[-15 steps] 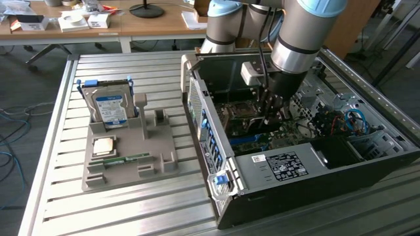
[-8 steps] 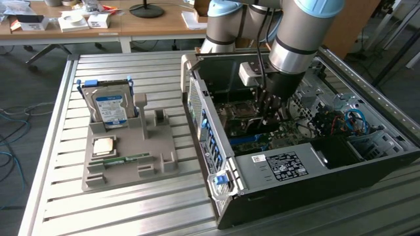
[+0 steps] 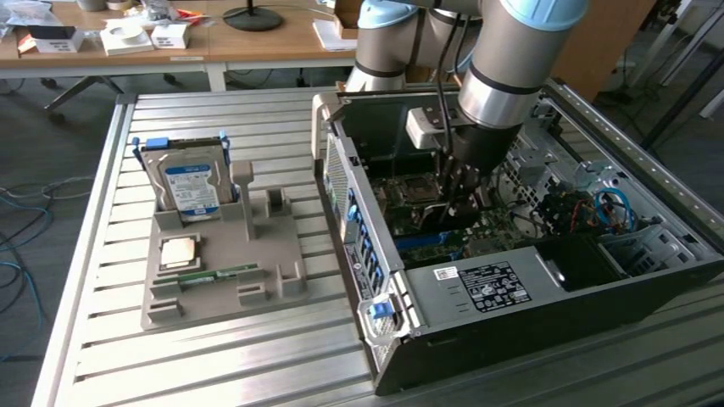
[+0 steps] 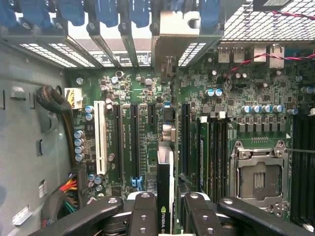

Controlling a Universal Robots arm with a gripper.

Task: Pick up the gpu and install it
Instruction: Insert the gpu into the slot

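Ribbed, matt silver metal across the worktop (image 3: 226,365). Matt grey plastic for the parts holder (image 3: 215,298). Dark painted sheet metal, perforated in places, on the computer case (image 3: 543,339). Glossy green laminate on the motherboard (image 4: 147,98). Matt black along the gpu (image 4: 164,182) edge; satin black on the claw (image 4: 170,214) links.

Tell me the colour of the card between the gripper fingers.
The gpu is black along its edge; clearest in the wrist view.

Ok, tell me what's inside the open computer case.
Inside the computer case: a green motherboard, an empty processor socket, a cable bundle, and the gripper holding the gpu edge-on over the board. The card hides the slot beneath it.
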